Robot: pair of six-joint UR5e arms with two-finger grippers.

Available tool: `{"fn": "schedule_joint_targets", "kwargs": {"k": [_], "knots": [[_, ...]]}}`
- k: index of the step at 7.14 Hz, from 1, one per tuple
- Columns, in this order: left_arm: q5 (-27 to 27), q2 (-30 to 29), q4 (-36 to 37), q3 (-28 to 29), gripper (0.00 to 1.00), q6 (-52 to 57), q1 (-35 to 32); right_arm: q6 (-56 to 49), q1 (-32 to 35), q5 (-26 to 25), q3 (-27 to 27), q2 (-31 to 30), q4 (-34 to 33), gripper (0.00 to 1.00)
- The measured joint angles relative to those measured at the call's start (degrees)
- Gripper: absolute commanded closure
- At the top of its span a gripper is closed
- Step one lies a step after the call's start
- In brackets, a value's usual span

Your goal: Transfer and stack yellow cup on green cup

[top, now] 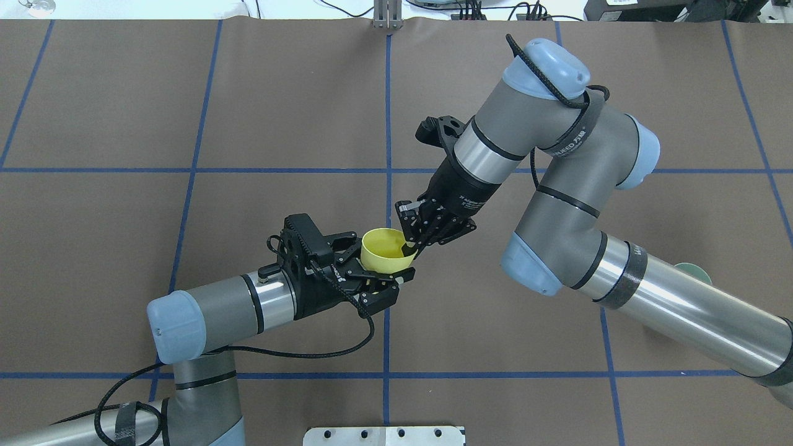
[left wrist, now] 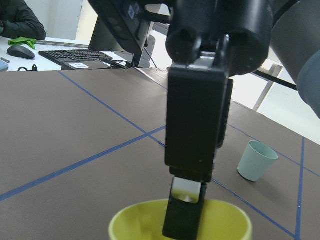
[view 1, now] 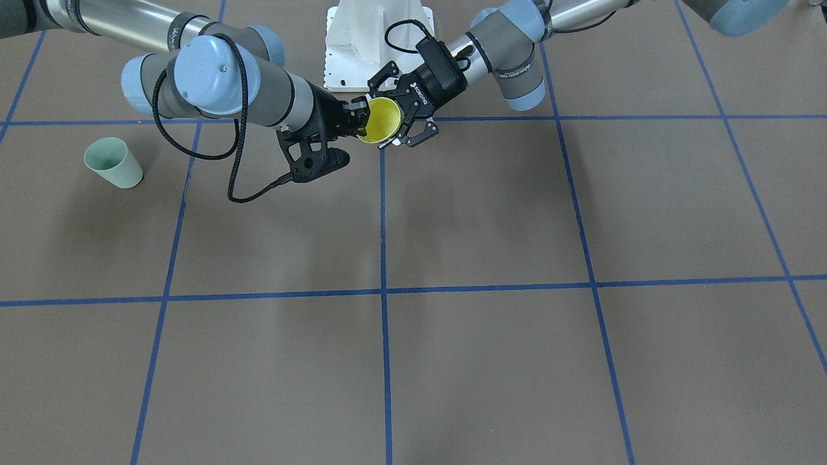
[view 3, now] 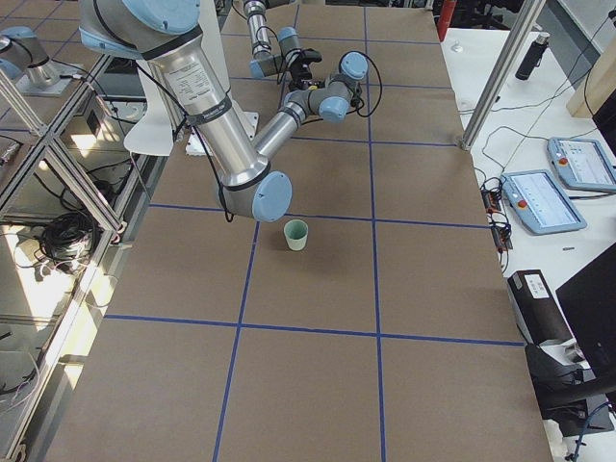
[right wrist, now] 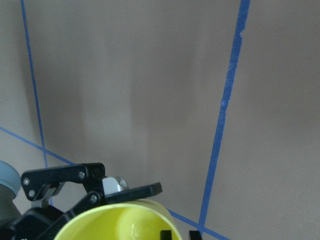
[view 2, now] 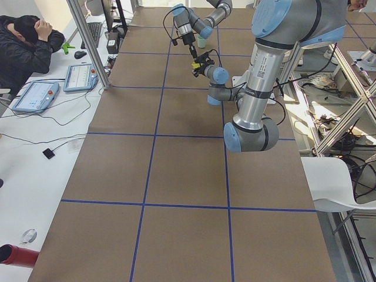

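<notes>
Brown matte table [view 1: 491, 213], ruled by blue tape lines. The handover looks half done. The left end effector [top: 376, 265] is opening around the tapered wall of the yellow cup [top: 384, 248], held above the table. The right end effector [top: 410, 246] pinches its rim, one finger inside. The left is letting go, and carrying and stacking are not yet done. The green cup [view 1: 113, 163] stands upright and empty at 9 o'clock in the front view, well apart. Both are smooth, handleless plastic tumblers.

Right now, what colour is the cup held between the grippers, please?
The cup is bright yellow, clearest in the overhead exterior view.
</notes>
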Motion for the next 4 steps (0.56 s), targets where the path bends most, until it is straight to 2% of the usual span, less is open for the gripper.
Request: {"fn": "schedule_joint_targets", "kwargs": {"k": [2,4], "knots": [[0.2,0.2,-0.1,-0.1,0.0,-0.6,-0.1,0.5,0.2,-1.8,0.8,-0.4,0.0,1.0],[0.3,0.5,-0.2,-0.4,0.0,-2.8,-0.4,0.9,2.7,-5.6,1.2,-1.7,-0.4,1.0]]}}
